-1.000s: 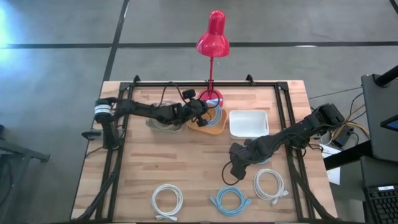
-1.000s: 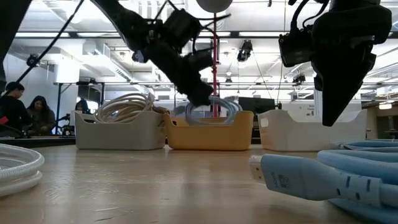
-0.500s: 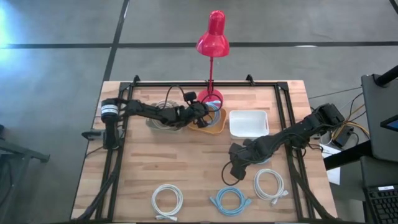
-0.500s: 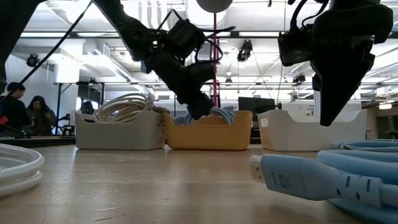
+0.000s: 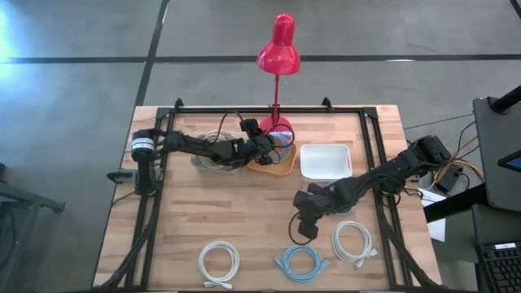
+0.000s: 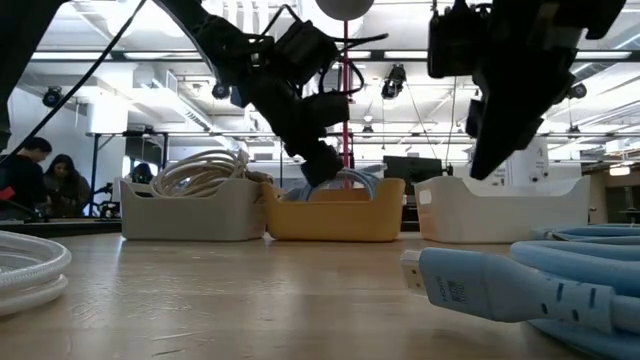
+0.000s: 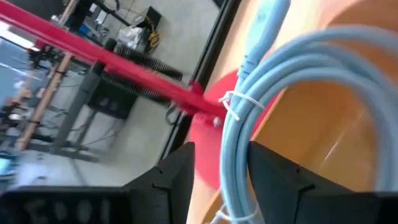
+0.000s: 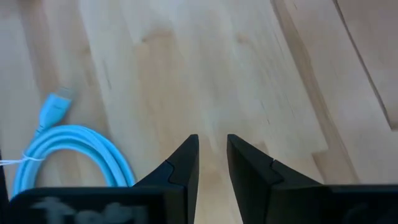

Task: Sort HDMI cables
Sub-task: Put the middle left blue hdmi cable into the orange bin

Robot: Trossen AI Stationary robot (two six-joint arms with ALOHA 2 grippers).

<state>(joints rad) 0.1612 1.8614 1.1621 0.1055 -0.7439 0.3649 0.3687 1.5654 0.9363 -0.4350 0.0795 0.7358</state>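
Three containers stand in a row toward the 12 o'clock edge of the bench (image 5: 244, 203): a white bin (image 6: 190, 208) at the 9 o'clock end, an orange bin (image 6: 335, 210) in the middle, and a white tray (image 5: 326, 161) at the 3 o'clock end. The white bin holds beige cable coils (image 6: 205, 168); their number cannot be counted, since the left arm covers them from above. The orange bin holds at least one light blue coil (image 7: 292, 93), tied with a white strap; the bin wall and the claw hide any others.

Three coils lie loose along the 6 o'clock edge: a white coil (image 5: 219, 262) toward 7 o'clock, a light blue coil on the bench (image 5: 302, 262) at 6 o'clock, and a second white coil (image 5: 353, 241) toward 5 o'clock.

The left claw (image 5: 269, 146) hangs over the orange bin, its fingers spread apart on either side of the blue strand, not clamped on it. The right claw (image 5: 303, 226) hovers just above the loose blue coil, on its 12 o'clock side; its two fingers (image 8: 186, 165) stand close with a narrow gap, holding nothing, over bare wood.

A red desk lamp (image 5: 279, 49) stands at 12 o'clock; its base is partly hidden behind the left arm. In the low view the near blue plug's cable is cut off at the frame edge, and people (image 6: 40, 180) show small in the room at 9 o'clock.
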